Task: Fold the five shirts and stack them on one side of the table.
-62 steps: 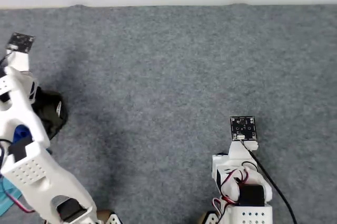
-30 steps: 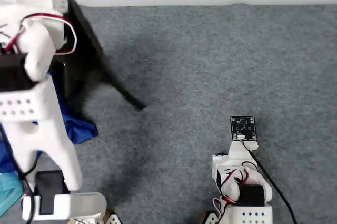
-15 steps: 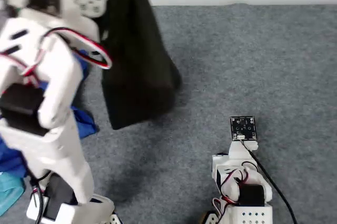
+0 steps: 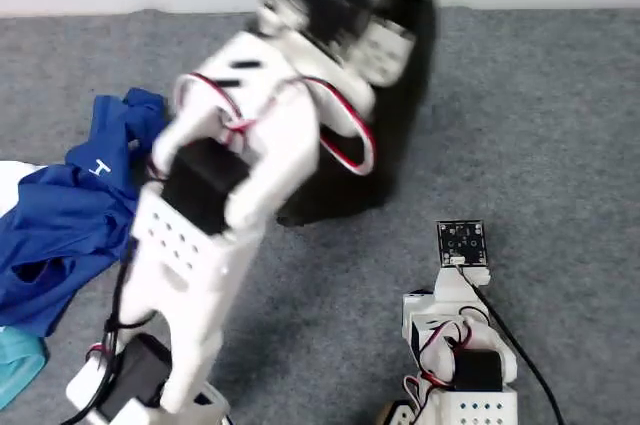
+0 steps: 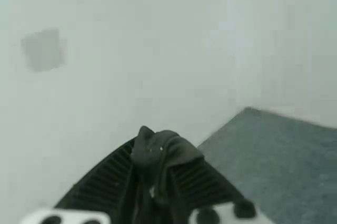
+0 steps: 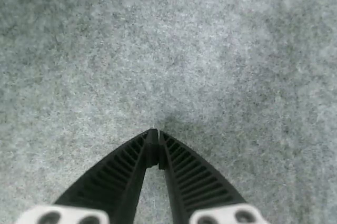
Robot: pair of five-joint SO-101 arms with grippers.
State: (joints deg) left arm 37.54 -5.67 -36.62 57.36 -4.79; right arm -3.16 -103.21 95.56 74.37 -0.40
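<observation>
With my left pincer clamped on a bunch of the black fabric shirt hanging over the grey felt worktop's far middle, I'd lower slowly, dragging the hem flat, the right pincer resting closed and empty.

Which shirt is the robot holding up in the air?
The black shirt, pinched in the left gripper and hanging down. The blue shirt lies crumpled on the table instead.

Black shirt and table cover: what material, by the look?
The black shirt looks like soft matte cloth, probably a knit: it hangs limp and bunches in the left gripper. The table cover looks like grey felt or low-pile carpet, going by its fuzzy, speckled surface.
</observation>
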